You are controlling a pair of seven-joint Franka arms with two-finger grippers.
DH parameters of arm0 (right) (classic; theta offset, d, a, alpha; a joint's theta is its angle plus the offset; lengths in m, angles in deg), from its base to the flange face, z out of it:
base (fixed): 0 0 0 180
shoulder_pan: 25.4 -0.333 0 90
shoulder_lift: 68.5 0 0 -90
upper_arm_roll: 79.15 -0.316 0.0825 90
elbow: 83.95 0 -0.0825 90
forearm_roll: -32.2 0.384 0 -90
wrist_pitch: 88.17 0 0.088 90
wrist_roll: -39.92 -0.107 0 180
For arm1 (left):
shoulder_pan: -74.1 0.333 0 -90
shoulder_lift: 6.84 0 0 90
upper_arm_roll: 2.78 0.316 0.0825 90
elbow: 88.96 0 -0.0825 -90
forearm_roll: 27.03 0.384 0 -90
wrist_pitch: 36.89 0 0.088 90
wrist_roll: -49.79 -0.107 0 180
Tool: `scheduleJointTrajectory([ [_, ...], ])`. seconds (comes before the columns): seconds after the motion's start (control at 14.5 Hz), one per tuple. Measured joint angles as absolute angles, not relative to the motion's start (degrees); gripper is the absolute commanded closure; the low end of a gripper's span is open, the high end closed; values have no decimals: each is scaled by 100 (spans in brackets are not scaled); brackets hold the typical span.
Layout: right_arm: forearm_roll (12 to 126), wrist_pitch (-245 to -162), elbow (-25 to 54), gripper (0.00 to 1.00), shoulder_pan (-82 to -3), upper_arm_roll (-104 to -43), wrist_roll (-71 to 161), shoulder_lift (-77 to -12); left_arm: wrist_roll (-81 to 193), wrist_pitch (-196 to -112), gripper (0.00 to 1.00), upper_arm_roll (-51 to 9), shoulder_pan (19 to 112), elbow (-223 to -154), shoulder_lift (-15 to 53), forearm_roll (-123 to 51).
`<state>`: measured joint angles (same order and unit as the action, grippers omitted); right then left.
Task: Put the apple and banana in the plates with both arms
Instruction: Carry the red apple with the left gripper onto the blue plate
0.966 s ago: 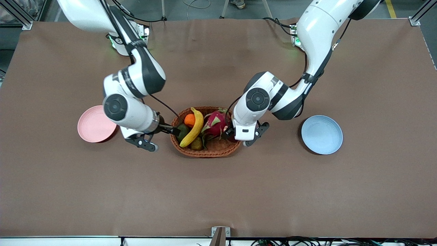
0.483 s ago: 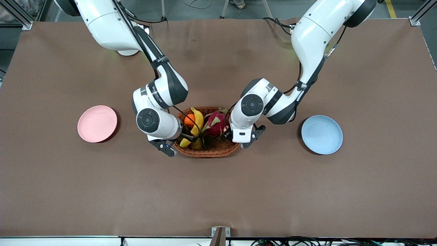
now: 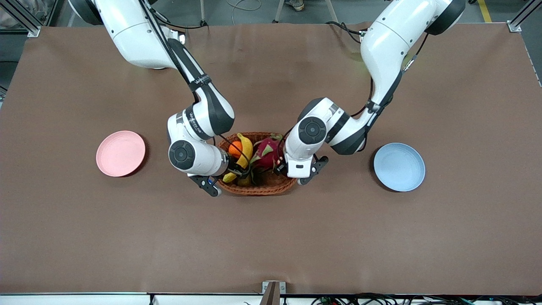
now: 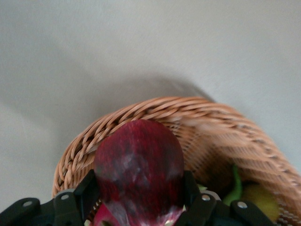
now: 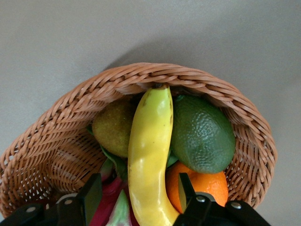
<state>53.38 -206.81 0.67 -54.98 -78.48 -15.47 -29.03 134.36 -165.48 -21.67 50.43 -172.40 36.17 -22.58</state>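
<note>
Both grippers are down in the woven basket, which sits between the pink plate and the blue plate; both plates are well apart from either tool. The right gripper has its fingers straddling the banana near mid-length, pads close to its sides, but whether they are clenched on it yet cannot be told. The banana looks light, smooth and rather slippery; a hold across its thick middle should balance it best, since an end grip would let it swing. The left gripper has a finger on each side of the apple and appears closed on it. Round and glossy, the apple probably needs a grip across its widest part.
</note>
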Motion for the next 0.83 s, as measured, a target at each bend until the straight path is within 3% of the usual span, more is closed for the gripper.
scheduleJointTrajectory([
  [0.21, 5338, -20682, 67, 36, -5509, -7848, -1548, -2870, 13307, -16043, 81, -2142, 5281, -17109, 3207, -2178],
  [0.48, 5338, -20681, 66, 37, -5556, -7851, -1553, -2830, 12187, -14758, 81, -2120, 5900, -17170, 2387, -2167],
  [0.83, 5338, -20688, 66, 41, -5569, -7848, -1554, -2719, 10182, -14562, 77, -2106, 7267, -18154, 1945, -2151],
])
